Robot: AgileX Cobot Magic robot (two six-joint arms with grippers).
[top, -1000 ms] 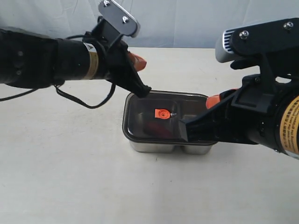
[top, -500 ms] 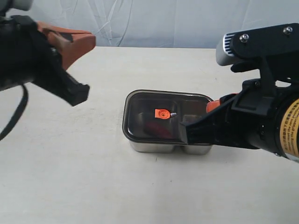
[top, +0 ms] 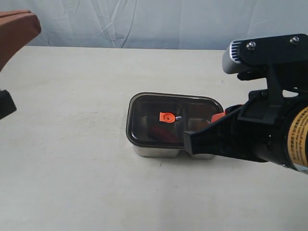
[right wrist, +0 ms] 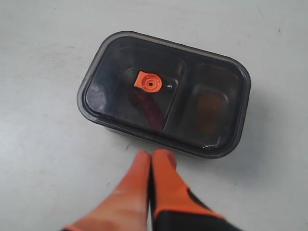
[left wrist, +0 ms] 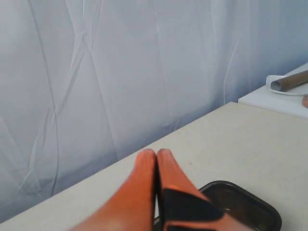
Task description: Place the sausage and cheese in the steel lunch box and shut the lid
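Observation:
The steel lunch box (top: 159, 150) stands mid-table with the dark lid (top: 173, 118) lying flat on it, orange valve tab (top: 167, 117) up. Through the lid (right wrist: 163, 91) the red sausage (right wrist: 147, 108) shows dimly in one compartment. A dull orange cheese (right wrist: 209, 108) shows in the other. My right gripper (right wrist: 153, 155) is shut and empty, its tips just off the lid's long edge; in the exterior view the right gripper (top: 219, 117) sits at the box's right end. My left gripper (left wrist: 156, 154) is shut, empty and raised far to the left (top: 29, 24).
A pale curtain hangs behind the cream table (top: 72, 168). In the left wrist view a cardboard tube (left wrist: 288, 83) lies on a white surface beside the table. One corner of the lid (left wrist: 240, 202) shows under the left fingers.
The left arm has drawn back from the box's far left corner, up and leftward, almost out of the exterior view. The right gripper has barely moved. The lid stays on the box.

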